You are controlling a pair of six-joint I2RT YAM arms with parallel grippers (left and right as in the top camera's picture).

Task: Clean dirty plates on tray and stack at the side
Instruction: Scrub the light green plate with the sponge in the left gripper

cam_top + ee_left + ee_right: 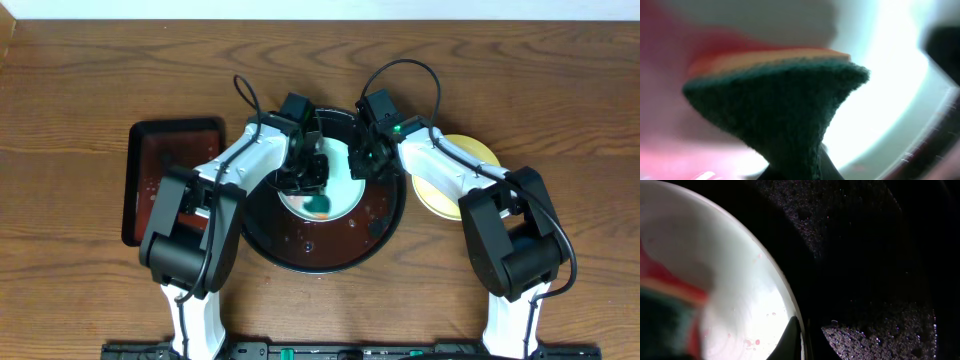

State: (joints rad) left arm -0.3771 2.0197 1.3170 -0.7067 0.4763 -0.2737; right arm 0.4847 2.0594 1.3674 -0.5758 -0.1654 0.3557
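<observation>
Plate of pale mint-green (343,192) lies in the middle of the round black tray (290,245); its glossy face is mostly clean and bright, with a red smear by the sponge and a few small red drops near the rim. Left gripper (314,192) is clamped on a sponge (785,100), dark green scouring side pinched narrow, an orange layer behind it; the sponge is on the plate's face. Right gripper (360,165) is closed tight at the plate's right rim, one dark fingertip (791,340) just inside the edge. Fine droplets speckle the tray floor. A pale yellow plate (470,160) sits on the wood tabletop (80,80) beside the tray, partly under the right arm; a rectangular tray (165,160) lies to the left.
</observation>
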